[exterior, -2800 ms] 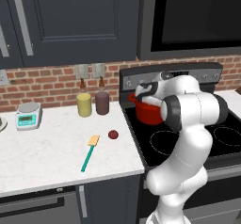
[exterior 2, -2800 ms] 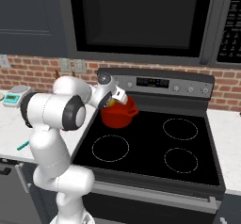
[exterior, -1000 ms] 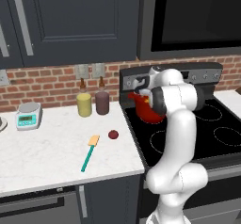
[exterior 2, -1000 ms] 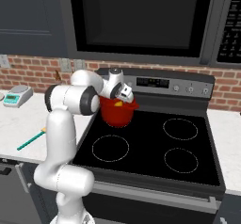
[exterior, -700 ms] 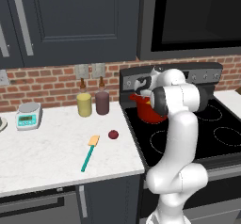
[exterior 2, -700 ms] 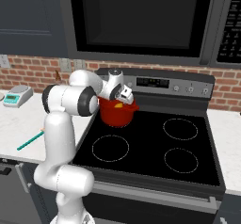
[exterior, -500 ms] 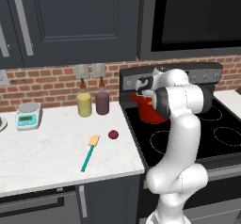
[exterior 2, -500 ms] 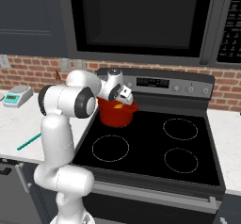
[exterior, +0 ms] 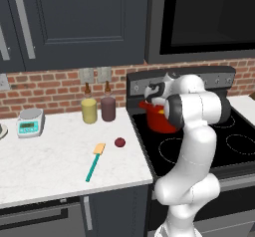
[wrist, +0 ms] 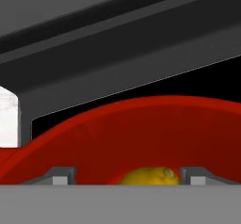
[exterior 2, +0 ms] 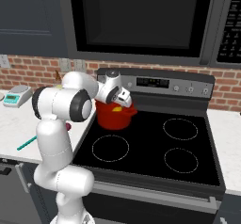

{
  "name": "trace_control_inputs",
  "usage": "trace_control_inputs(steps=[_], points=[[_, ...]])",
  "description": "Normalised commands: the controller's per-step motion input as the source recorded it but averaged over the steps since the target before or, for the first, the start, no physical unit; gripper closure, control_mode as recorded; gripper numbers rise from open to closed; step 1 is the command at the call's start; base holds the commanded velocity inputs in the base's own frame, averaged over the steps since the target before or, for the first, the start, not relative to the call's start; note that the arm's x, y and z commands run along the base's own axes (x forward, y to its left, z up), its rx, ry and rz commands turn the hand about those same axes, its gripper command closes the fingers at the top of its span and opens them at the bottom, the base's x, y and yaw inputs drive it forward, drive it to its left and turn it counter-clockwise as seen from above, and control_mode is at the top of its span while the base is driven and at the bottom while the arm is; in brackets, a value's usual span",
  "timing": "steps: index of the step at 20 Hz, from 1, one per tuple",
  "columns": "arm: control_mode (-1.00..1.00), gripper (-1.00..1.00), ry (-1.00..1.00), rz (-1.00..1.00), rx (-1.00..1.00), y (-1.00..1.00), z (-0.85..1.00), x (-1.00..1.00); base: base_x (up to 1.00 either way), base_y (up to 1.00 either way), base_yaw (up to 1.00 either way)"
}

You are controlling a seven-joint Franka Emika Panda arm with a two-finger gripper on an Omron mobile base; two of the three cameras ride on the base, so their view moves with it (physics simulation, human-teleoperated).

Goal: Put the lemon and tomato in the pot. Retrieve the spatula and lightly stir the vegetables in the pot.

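Observation:
The red pot (exterior 2: 114, 118) stands on the stove's back left burner, also seen behind my arm in the left base view (exterior: 160, 120). My gripper (exterior 2: 123, 97) hangs over its rim, open, fingertips (wrist: 59, 176) wide apart. The yellow lemon (wrist: 149, 176) lies inside the pot (wrist: 155, 129) between and beyond the tips, gripped by neither, and shows as a yellow spot (exterior 2: 116, 109). The dark red tomato (exterior: 119, 142) sits on the white counter near the stove. The teal spatula (exterior: 94, 161) with its pale-orange blade lies to the tomato's left, its handle end visible (exterior 2: 27, 143).
A pale-yellow bottle (exterior: 89, 109) and a dark maroon bottle (exterior: 108, 107) stand against the brick wall. A small scale (exterior: 30, 124) sits further left on the counter. The black stove top (exterior 2: 160, 148) has three free burners, with a microwave overhead.
The jaws have widened a little and the lemon now lies lower, inside the pot. The upper arm has swung slightly. Tomato and spatula have not moved.

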Motion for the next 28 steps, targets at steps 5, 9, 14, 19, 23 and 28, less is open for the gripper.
trace_control_inputs(steps=[5, 9, 14, 19, 23, 28], points=[[-1.0, -1.0, -0.01, 0.0, 0.09, 0.0, 0.0, 0.25, 0.0, 0.0, 0.0], [-1.0, -1.0, -0.03, 0.01, 0.09, 0.0, 0.0, 0.3, 0.0, 0.0, 0.0], [-1.0, -1.0, -0.1, 0.05, 0.02, 0.0, -0.12, 0.18, 0.0, 0.0, 0.0], [-1.0, -1.0, -0.17, 0.1, -0.08, 0.0, -0.34, -0.37, 0.0, 0.0, 0.0], [-1.0, -1.0, -0.09, 0.09, -0.13, 0.0, -0.59, -0.23, 0.0, 0.0, 0.0], [-1.0, -1.0, 0.0, 0.01, -0.06, 0.0, -0.13, -0.18, 0.0, 0.0, 0.0]])
